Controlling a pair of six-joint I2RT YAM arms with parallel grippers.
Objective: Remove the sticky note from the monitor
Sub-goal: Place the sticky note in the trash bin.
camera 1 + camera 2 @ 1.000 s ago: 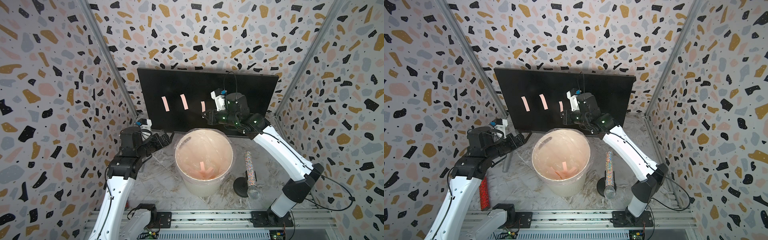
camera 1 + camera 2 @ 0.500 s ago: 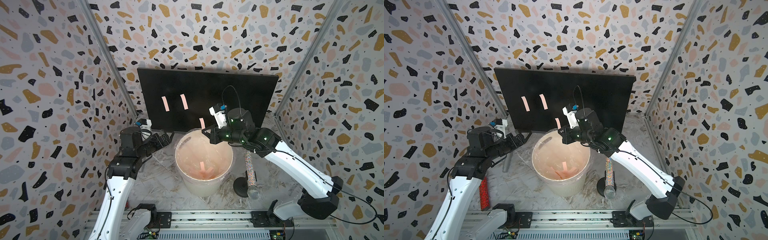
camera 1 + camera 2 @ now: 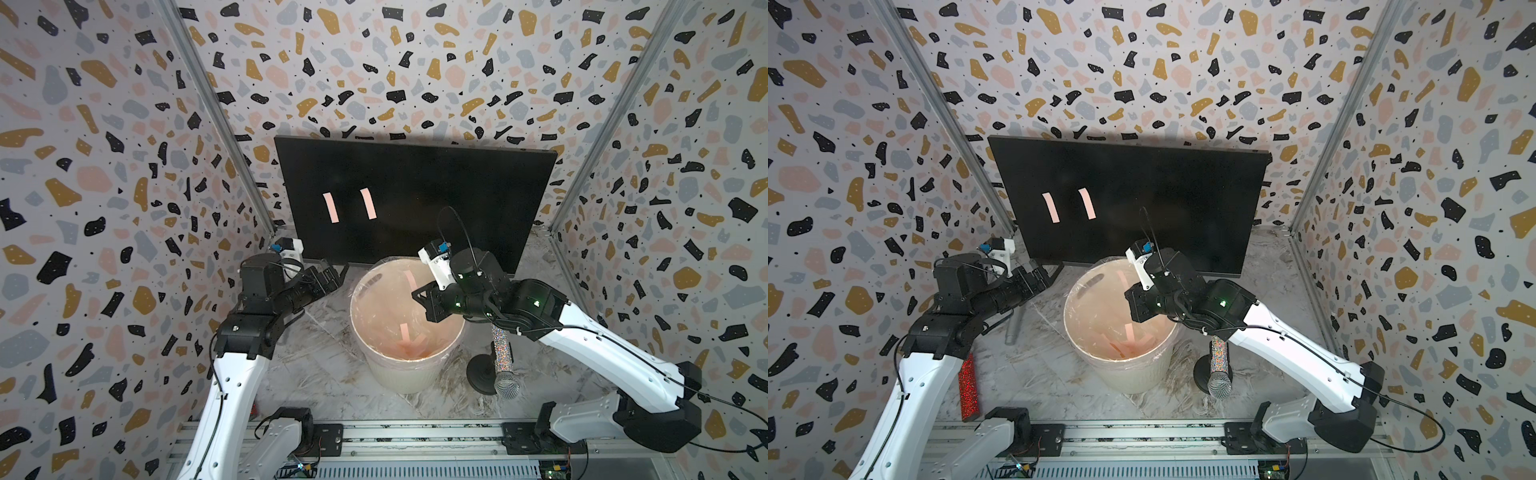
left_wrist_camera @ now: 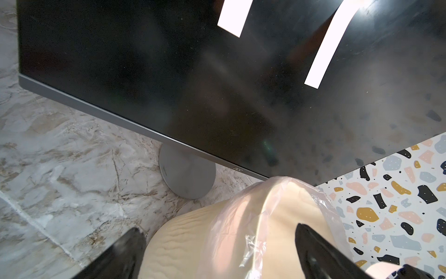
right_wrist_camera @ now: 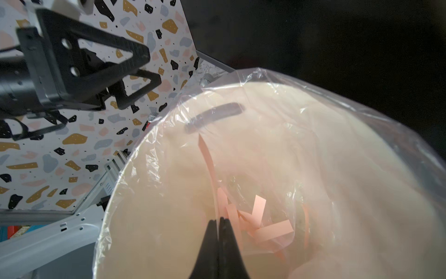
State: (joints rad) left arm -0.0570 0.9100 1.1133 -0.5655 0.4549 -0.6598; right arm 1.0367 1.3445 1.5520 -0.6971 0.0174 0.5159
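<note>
Jaws at right clench a sticky note (image 5: 206, 157) over the bin (image 3: 399, 380), we judge for dropping; left jaws released.

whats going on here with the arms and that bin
The right claw is shut on a pink sticky strip, holding it over the lined white bin, where other strips already lie. Two more strips are stuck on the monitor. The left claw is open and empty, beside the bin near the monitor's lower edge.
</note>
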